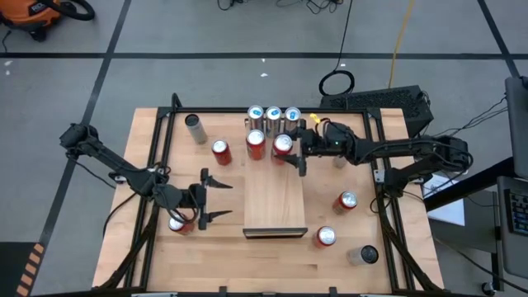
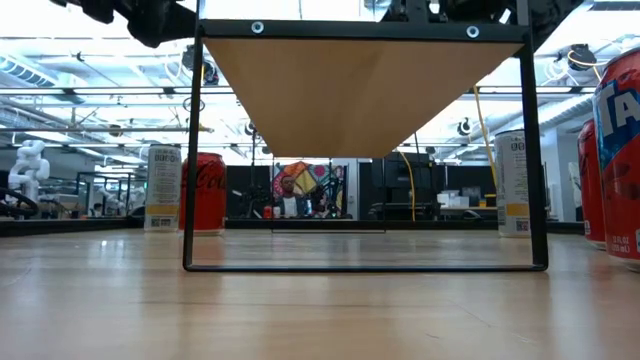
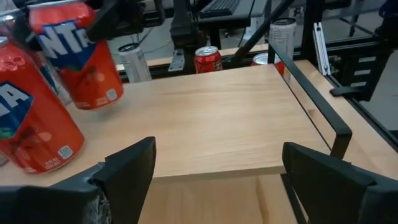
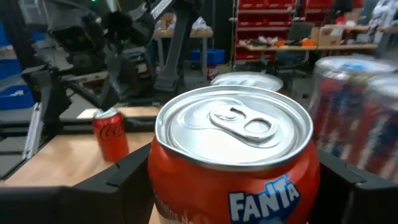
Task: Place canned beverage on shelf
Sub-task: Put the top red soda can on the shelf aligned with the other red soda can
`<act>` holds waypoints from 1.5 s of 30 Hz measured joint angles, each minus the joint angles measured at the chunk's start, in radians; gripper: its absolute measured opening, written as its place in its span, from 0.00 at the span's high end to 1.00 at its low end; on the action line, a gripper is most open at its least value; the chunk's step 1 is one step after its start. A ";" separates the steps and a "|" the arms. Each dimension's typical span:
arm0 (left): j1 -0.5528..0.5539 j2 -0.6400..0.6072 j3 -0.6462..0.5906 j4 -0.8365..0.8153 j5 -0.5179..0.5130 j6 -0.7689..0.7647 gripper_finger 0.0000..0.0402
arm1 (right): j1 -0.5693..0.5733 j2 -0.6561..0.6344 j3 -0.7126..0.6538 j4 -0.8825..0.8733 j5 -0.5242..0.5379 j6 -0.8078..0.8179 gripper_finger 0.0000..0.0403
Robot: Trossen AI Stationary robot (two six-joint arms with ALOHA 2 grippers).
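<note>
Your right gripper [image 1: 290,154] grasping Fanta can [image 1: 283,145] over shelf [image 1: 275,202] far end, unreleased; left gripper [image 1: 216,200] released beside shelf; cans remain on desk [image 1: 272,268].

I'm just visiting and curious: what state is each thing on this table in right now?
Orange Fanta can: held in right gripper, at the shelf's far end.
Long pale wooden shelf: near end bare.
Left gripper: open, empty, beside the shelf.
Red cola can: upright on the table.

Cans [image 1: 221,151] on table [image 1: 148,247] (shelf [image 1: 275,202] too)
</note>
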 joint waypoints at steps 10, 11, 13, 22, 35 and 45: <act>0.015 0.001 0.001 0.026 0.004 0.023 0.14 | -0.012 0.012 0.000 0.060 -0.002 0.003 0.30; 0.019 0.001 0.001 0.027 0.005 0.023 0.14 | -0.012 0.020 0.000 0.074 -0.002 0.009 0.30; 0.027 0.001 0.001 0.030 0.016 0.023 0.14 | -0.012 0.039 0.000 0.081 -0.002 0.011 0.30; 0.034 0.001 0.001 0.033 0.031 0.022 0.14 | -0.012 0.051 0.000 0.081 0.000 0.015 0.30; 0.034 0.001 0.002 0.031 0.031 0.027 0.14 | -0.011 0.051 0.000 0.074 0.004 0.004 0.30; 0.034 0.001 0.002 0.030 0.031 0.027 0.14 | -0.010 0.051 0.002 0.054 0.005 0.000 0.30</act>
